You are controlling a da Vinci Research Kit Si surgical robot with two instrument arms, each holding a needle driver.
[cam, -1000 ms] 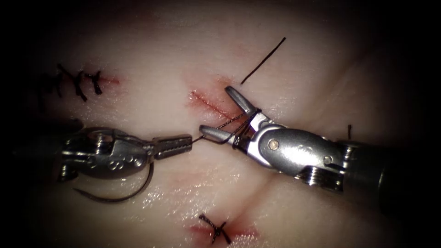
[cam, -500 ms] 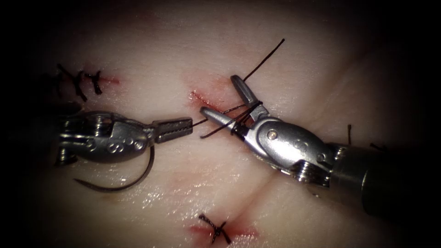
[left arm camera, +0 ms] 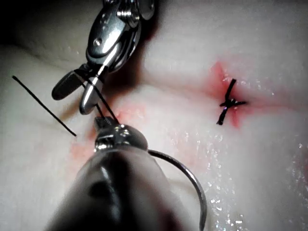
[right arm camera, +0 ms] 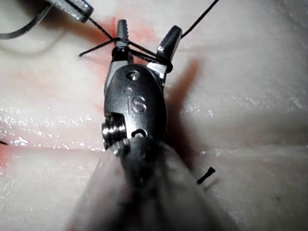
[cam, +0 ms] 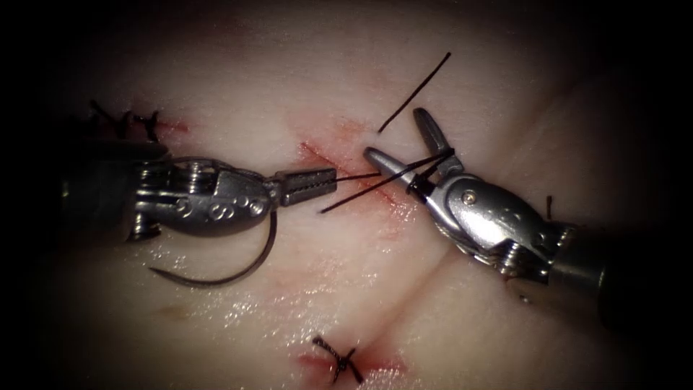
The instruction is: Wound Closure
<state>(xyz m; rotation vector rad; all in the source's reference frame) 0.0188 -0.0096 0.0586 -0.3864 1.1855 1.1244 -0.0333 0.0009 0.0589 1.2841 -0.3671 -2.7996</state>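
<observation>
The left tool's fingers (cam: 328, 176) are pressed together, pinching the thread (cam: 357, 175) just left of the cut (cam: 339, 162). The right tool's fingers (cam: 401, 141) are spread, thread looped round them, holding nothing. The one needle (cam: 231, 271) hangs free below the left tool, outside the tissue (cam: 289, 79). The right wrist view adds a cut thread end (right arm camera: 206, 175); the endoscope shows at least three finished stitches (cam: 338, 359).

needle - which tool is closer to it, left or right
Left. The needle curves out from under the left tool, whose shut jaws hold the thread. The right tool, jaws open with thread looped around them, sits across the cut.
</observation>
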